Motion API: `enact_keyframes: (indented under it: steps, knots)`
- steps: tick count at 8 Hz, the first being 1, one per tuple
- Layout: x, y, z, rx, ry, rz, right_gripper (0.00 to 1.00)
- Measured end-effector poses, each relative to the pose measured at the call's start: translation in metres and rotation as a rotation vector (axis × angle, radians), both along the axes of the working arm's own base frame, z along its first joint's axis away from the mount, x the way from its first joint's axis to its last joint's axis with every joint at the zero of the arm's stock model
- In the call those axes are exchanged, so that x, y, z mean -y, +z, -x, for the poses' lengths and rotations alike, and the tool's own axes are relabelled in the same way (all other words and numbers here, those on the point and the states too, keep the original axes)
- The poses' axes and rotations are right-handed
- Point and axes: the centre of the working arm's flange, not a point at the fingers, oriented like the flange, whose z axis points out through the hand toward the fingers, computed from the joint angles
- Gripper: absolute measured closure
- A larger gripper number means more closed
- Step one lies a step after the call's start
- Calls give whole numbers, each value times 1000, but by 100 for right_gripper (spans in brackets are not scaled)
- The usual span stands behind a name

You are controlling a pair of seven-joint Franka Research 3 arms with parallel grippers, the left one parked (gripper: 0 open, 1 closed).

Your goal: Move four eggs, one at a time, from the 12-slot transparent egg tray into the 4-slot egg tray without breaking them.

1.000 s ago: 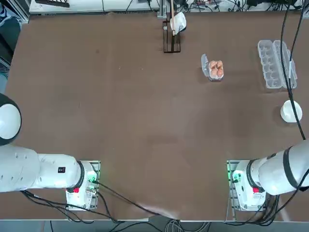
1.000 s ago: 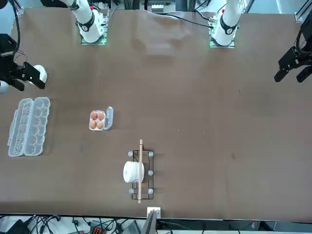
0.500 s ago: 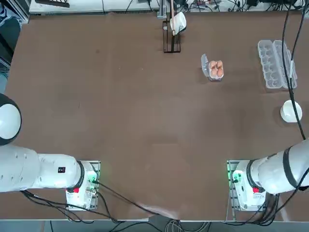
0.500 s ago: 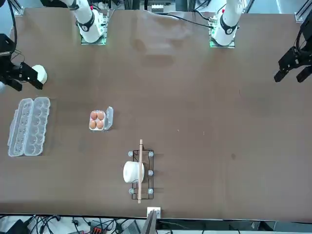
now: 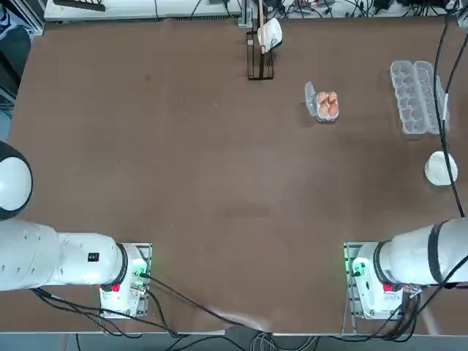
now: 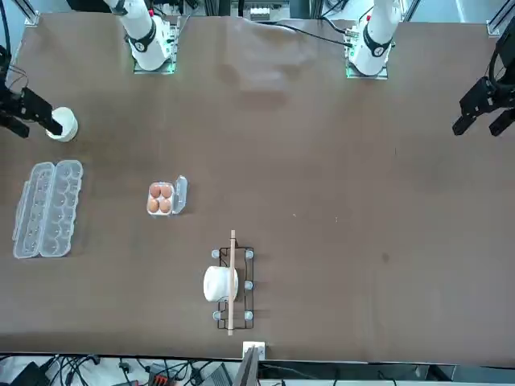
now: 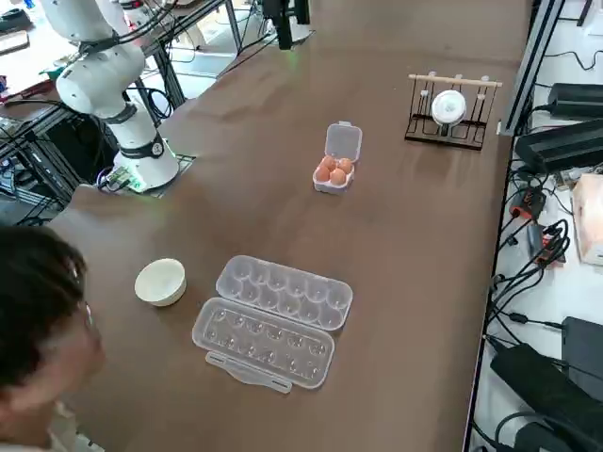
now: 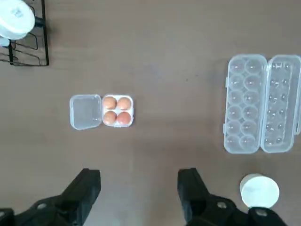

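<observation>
Now my right jaws (image 8: 138, 188) hang released and empty, high above the tabletop (image 5: 219, 183), near the white bowl (image 6: 62, 124). All four eggs (image 8: 117, 111) already sit in the 4-slot egg tray (image 8: 101, 111), flap open beside them, so the 12-slot transparent egg tray (image 8: 262, 103) lies open with bare cups. Overhead, my jaws are cut off at the frame's edge.

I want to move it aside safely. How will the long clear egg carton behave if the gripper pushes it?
The long clear egg carton looks like thin plastic and every cup is empty, so it is probably light and would slide easily. Its lid lies open flat, so it may flex or swivel if pushed off-centre.
</observation>
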Motion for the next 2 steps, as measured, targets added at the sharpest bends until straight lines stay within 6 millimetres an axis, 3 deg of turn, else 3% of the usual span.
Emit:
enact_keyframes:
  steps: [2]
  knots:
    - [-11, -6, 14, 9, 19, 14, 0]
